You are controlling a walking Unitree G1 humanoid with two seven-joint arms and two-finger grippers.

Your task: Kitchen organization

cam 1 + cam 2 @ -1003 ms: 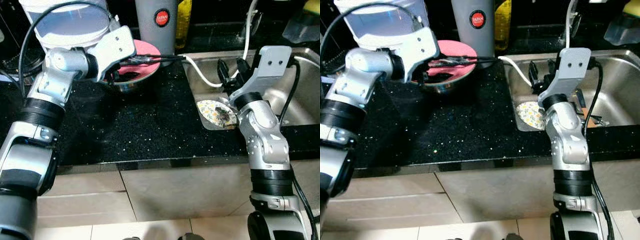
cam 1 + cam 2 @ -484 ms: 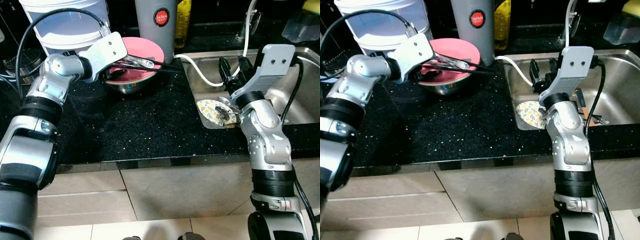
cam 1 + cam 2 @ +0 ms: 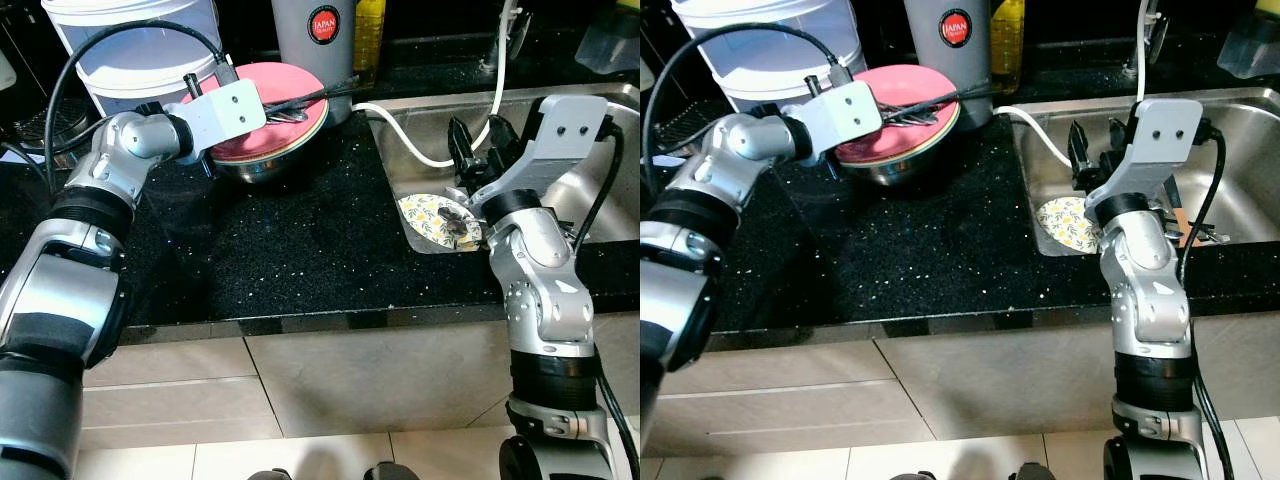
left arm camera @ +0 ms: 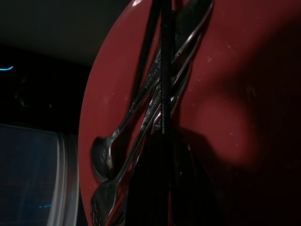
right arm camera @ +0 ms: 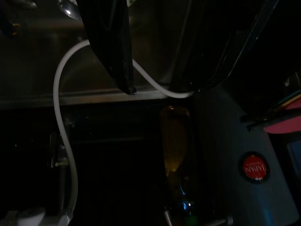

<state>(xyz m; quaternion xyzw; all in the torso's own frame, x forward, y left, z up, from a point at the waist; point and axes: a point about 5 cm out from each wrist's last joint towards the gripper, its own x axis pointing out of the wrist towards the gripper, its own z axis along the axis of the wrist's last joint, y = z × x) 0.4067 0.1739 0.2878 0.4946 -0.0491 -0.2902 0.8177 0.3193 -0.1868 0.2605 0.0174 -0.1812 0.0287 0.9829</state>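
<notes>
Pink plate (image 3: 262, 98), round and matte, sits on top of a shiny steel bowl (image 3: 262, 165) at the back of the black speckled stone counter (image 3: 280, 250). Several slim metal spoons and forks (image 4: 141, 122) lie across the plate, handles bunched together. Left hand (image 3: 335, 92) reaches over the plate, with long thin black chopsticks (image 4: 162, 70) lying along the cutlery; cannot tell whether its fingers actually pinch any piece. Behind the plate: a white plastic bucket with lid (image 3: 130, 45), a grey cylindrical flask with a red round label (image 3: 318, 45), and a yellow bottle (image 3: 368, 30).

To the right, a stainless steel sink (image 3: 600, 120) set into the counter, with a white hose (image 3: 425, 150) curving over its rim. Right hand (image 3: 478, 145) hovers over the sink's left part, fingers (image 5: 113, 42) spread apart, holding nothing. Below it in the sink lies a small floral-patterned plate (image 3: 428, 215) with dark residue on it; some utensils (image 3: 1190, 235) lie further in the basin, too small to tell apart.
</notes>
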